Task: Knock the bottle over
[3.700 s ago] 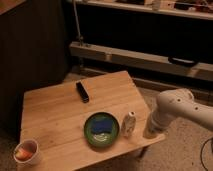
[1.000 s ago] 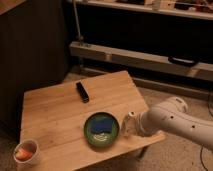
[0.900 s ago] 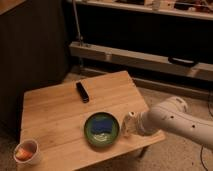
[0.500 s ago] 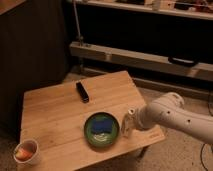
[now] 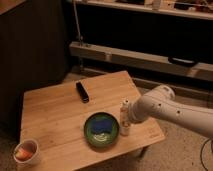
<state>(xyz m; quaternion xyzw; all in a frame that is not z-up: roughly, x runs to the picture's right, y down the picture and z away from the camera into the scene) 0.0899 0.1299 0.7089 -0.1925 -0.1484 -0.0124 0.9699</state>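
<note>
The bottle (image 5: 125, 116) is small and pale whitish-grey with a narrower top. It is tipping toward the back on the wooden table (image 5: 55, 115), near the right front edge and just right of the green plate (image 5: 91, 136). My gripper (image 5: 131, 120) is at the end of the white arm (image 5: 170, 109), which reaches in from the right. The gripper sits right against the bottle's right side, at its upper half.
The green plate holds something blue (image 5: 103, 124). A black rectangular bar (image 5: 82, 91) lies at the table's middle back. A white cup with orange contents (image 5: 26, 151) stands at the front left corner. A dark shelf unit runs behind the table.
The arm has lifted and moved to the left and toward the back over the last second, so more of the bottle shows. The bottle has been tipped, its top moving left and toward the back.
</note>
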